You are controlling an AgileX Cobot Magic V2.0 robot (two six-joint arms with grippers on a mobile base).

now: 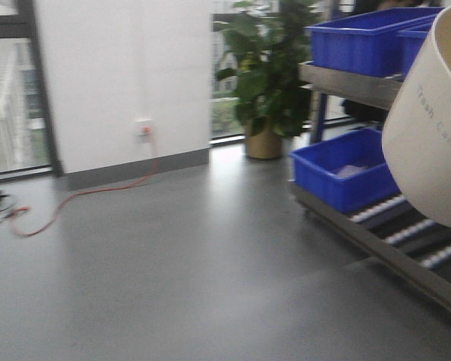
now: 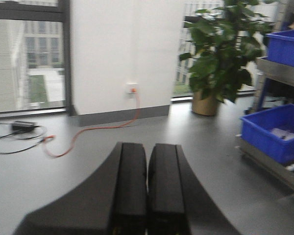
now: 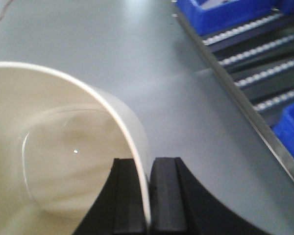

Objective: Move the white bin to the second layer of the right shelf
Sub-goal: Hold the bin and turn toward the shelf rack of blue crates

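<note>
The right gripper (image 3: 148,196) pinches the empty white bin's (image 1: 428,128) rim in front of the roller shelf (image 1: 406,226) with blue crates (image 1: 342,169); left gripper (image 2: 147,191) closed, grey floor (image 1: 173,256) below.

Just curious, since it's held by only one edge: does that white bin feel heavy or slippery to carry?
Probably light: the white bin looks empty and thin-walled. The right end effector pinches just its rim, so it may flex or swing. In the front view it hangs tilted. Its smooth plastic looks slippery.

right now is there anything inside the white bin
Nothing shows inside the white bin: the right wrist view sees bare cream walls and its base. The right tool pinching the rim hides a small strip of the nearest wall.
</note>
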